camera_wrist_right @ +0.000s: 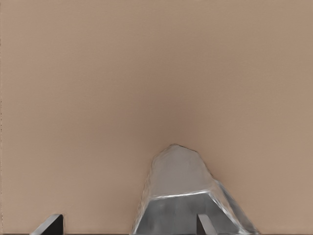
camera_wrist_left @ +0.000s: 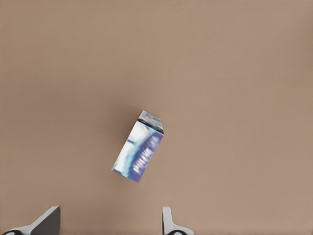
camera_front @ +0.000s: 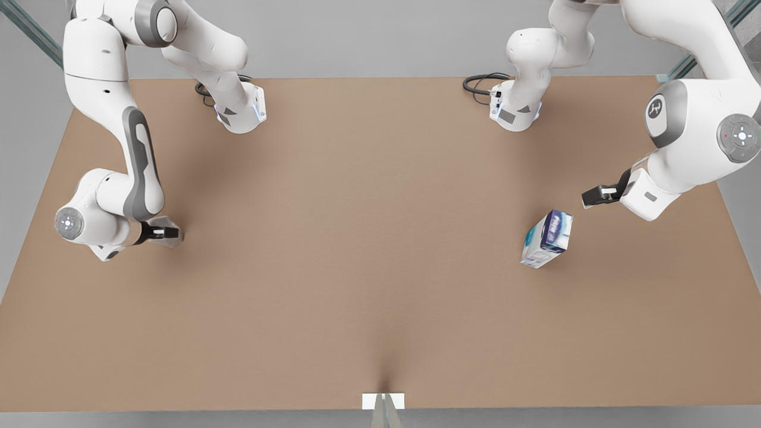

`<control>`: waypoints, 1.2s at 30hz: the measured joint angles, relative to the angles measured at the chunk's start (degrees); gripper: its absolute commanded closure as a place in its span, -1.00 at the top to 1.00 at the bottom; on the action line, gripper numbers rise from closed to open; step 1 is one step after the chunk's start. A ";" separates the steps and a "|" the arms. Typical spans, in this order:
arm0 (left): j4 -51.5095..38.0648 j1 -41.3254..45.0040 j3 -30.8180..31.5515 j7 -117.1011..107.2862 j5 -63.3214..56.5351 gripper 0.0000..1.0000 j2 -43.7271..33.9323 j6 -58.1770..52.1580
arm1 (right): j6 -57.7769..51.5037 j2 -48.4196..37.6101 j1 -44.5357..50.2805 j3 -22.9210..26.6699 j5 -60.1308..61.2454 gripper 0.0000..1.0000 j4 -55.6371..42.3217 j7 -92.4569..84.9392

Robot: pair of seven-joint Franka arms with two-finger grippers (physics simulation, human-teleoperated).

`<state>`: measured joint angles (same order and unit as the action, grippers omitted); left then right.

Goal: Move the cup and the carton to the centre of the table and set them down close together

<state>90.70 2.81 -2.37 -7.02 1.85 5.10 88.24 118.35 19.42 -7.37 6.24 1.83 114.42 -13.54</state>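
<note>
The left gripper hangs near the carton, jaws spread wide and empty, lined up as if to take it. The carton sits on the worktop toward the front view's right, well off centre. Far across, the right gripper is at the cup but off to one side, with jaws parted, apparently not gripping it yet.

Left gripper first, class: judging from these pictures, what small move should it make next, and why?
Probably ease forward and down so its fingers straddle the carton. The left gripper hangs open, apart from the carton, which stands far toward the table's edge at the front view's right, not the centre. The right gripper does not yet have the cup between its fingers, seemingly unclosed.
</note>
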 measured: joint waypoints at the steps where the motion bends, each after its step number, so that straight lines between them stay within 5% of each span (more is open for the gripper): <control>1: 0.00 0.00 0.00 -0.01 0.00 1.00 0.00 0.00 | 0.03 0.09 -0.02 0.00 0.02 1.00 0.25 0.00; 7: 0.17 0.00 0.00 0.15 0.00 1.00 0.18 0.00 | 3.43 2.26 -0.01 0.00 -0.07 0.56 1.59 0.35; 8: 0.26 0.00 0.00 0.16 0.00 1.00 0.17 0.00 | 3.49 2.36 0.05 0.00 -0.07 0.18 1.67 0.35; 14: 0.26 0.00 0.00 -0.01 0.01 1.00 0.09 0.00 | 3.11 2.64 -0.02 0.27 -2.38 -0.51 1.16 0.44; 36: 0.25 0.34 -0.96 1.00 0.01 1.00 -0.17 0.00 | 1.68 0.75 0.12 0.11 -3.98 -0.57 -2.65 -3.24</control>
<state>90.95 3.15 -3.33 -6.03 1.86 4.93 88.24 120.03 20.17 -7.25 6.35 -2.15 111.77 -16.77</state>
